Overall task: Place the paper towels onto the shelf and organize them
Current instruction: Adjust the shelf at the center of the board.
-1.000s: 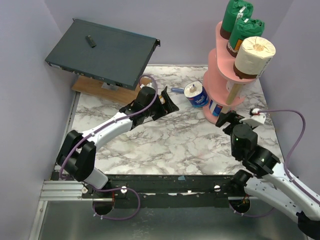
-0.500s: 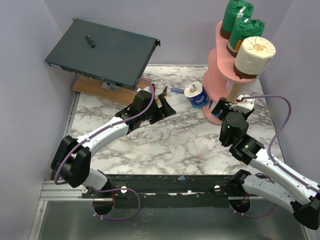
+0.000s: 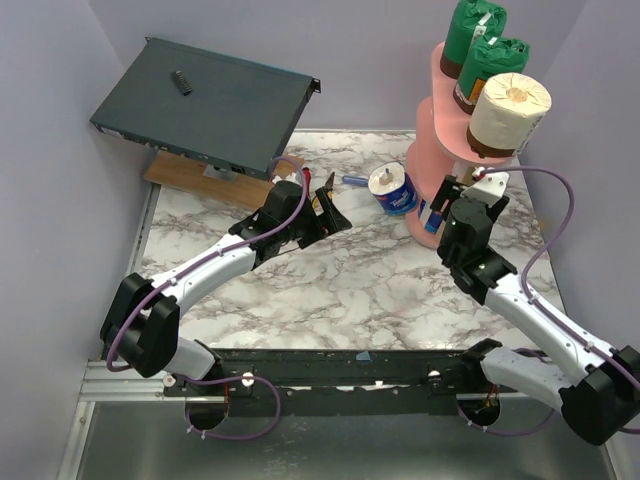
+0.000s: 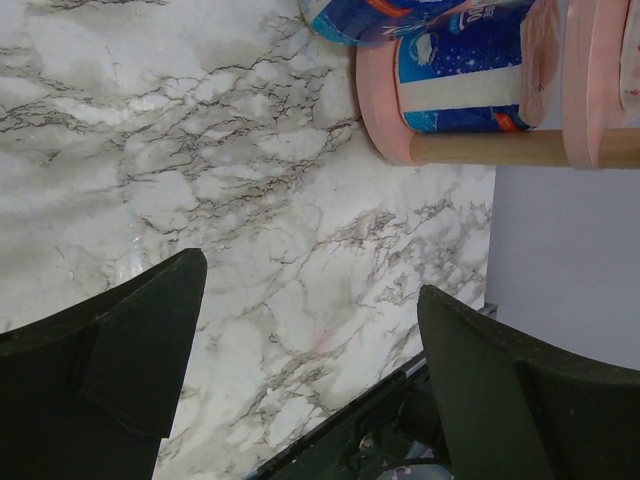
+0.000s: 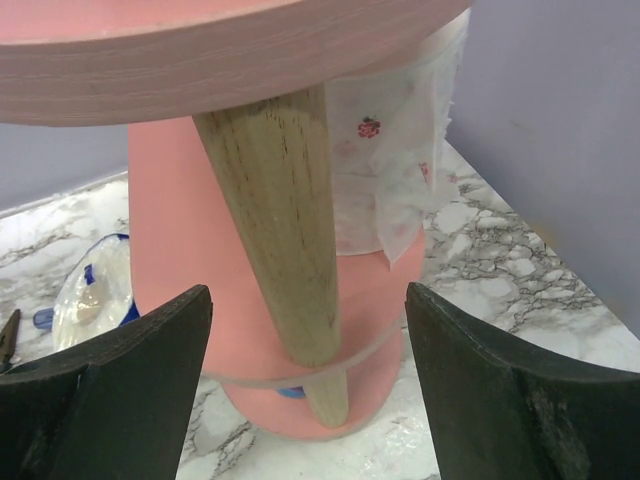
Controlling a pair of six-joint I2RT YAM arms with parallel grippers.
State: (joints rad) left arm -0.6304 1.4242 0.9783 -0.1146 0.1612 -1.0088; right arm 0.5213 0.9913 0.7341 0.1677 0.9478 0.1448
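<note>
The marble table (image 3: 330, 280) carries the dark grey box (image 3: 205, 105), propped well left of the shelf (image 3: 432, 170), which stands at the table's far right. The right gripper (image 3: 455, 195) is just in front of the shelf's lower tiers, jaws spread wide and empty; a wooden dowel post (image 5: 280, 220) shows between its fingers, with a white printed roll (image 5: 400, 150) behind the post. The left gripper (image 3: 330, 208) is left of the shelf, equally wide and empty. A white roll (image 3: 510, 110) and two green-wrapped rolls (image 3: 473, 30) sit on the shelf's upper tiers. A blue-and-white roll (image 3: 392, 190) stands on the table beside the shelf's base, between it and the left gripper; another blue-and-white roll (image 4: 460, 75) sits on the bottom tier.
</note>
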